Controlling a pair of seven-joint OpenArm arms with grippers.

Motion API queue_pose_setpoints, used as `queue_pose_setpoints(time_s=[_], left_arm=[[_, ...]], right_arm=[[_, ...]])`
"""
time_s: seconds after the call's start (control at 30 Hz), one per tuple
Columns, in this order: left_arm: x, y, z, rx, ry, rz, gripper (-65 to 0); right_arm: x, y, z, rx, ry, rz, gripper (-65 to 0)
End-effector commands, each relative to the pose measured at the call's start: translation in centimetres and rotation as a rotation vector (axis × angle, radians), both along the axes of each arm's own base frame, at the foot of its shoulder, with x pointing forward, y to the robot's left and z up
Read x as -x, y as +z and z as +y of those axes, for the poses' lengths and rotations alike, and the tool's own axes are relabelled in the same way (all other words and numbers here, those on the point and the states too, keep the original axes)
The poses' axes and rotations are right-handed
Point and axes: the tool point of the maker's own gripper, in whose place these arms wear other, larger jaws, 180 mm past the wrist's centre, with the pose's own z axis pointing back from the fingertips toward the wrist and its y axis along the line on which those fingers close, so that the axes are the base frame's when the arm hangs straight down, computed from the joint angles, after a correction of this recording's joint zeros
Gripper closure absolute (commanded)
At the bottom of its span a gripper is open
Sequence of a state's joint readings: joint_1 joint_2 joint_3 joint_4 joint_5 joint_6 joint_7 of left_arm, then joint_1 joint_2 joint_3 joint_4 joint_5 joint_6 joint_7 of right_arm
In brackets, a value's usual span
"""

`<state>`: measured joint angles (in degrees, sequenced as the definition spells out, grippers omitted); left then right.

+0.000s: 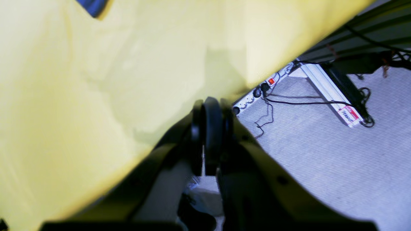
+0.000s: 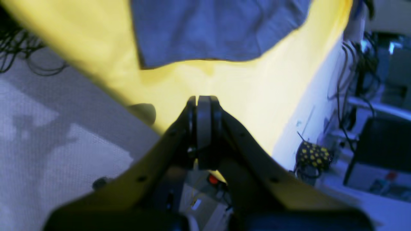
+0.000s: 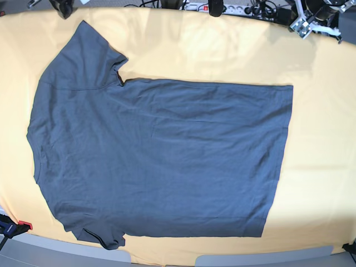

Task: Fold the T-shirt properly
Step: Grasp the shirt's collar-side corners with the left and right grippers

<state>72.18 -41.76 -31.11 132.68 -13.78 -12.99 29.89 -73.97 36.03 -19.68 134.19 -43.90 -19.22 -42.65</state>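
Observation:
The dark slate-grey T-shirt (image 3: 161, 156) lies spread flat on the yellow-orange tablecloth (image 3: 322, 139), collar end to the left, hem to the right. One sleeve (image 3: 83, 50) points to the far edge, the other (image 3: 97, 236) to the near edge. My right gripper (image 2: 202, 99) is shut and empty above the table's edge, just short of the sleeve (image 2: 218, 29). It shows as a dark shape in the base view (image 3: 61, 6). My left gripper (image 1: 208, 102) is shut and empty over the table's edge; only a corner of the shirt (image 1: 93, 4) shows there.
A white power strip (image 1: 257, 93) with a red switch, black cables and an aluminium rail (image 1: 330, 93) lie on the grey carpet past the far edge. A red clamp (image 3: 22, 225) sits at the near left corner. A yellow-spotted dark object (image 2: 313, 155) lies on the floor.

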Motion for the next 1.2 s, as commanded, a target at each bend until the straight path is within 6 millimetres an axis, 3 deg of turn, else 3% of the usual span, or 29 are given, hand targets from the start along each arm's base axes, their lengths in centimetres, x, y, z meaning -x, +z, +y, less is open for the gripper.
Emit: queue_pose_setpoints(time_s=[0.0, 0.27, 0.43, 0.53, 0.57, 0.63, 0.7, 0.73, 0.9, 1.17], left_arm=[[-1.2, 0.8, -0.5, 0.015, -0.021, -0.050, 0.0], [-7.5, 3.4, -0.3, -0.037, -0.171, -0.273, 0.0], [-10.5, 4.1, -0.4, -0.023, -0.378, -0.322, 0.0], [-12.4, 4.5, 0.9, -0.060, -0.485, -0.331, 0.0], [-13.0, 4.6, 1.4, -0.060, -0.508, -0.329, -1.1], [-13.9, 5.1, 2.1, -0.038, -0.548, -0.334, -14.9], [-14.3, 5.4, 2.5, 0.002, -0.582, -0.332, -32.9], [-14.3, 5.2, 2.7, 0.013, -0.594, -0.317, -38.5], [-13.7, 2.0, 3.7, -0.090, -0.675, -0.249, -39.7], [-12.2, -2.2, 2.3, -0.182, -0.849, -0.187, -39.6]], right_arm=[[-1.0, 0.7, 0.2, -0.004, 0.017, -0.042, 0.0], [-5.7, -0.2, 3.1, -0.151, 0.102, -0.091, 0.0], [-8.6, 0.6, 3.4, -0.188, 0.091, -0.166, 0.0], [-9.4, 0.9, 3.4, -0.186, 0.095, -0.193, 0.0], [-9.5, 1.0, 3.4, -0.186, 0.095, -0.196, 0.0], [-9.5, 1.0, 3.4, -0.187, 0.094, -0.196, 0.0], [-9.5, 0.9, 3.4, -0.188, 0.091, -0.195, 0.0], [-9.4, 0.9, 3.4, -0.189, 0.090, -0.196, 0.0], [-9.5, 1.0, 3.5, -0.191, 0.089, -0.199, 0.0], [-9.6, 1.0, 3.5, -0.194, 0.092, -0.203, 0.0]])
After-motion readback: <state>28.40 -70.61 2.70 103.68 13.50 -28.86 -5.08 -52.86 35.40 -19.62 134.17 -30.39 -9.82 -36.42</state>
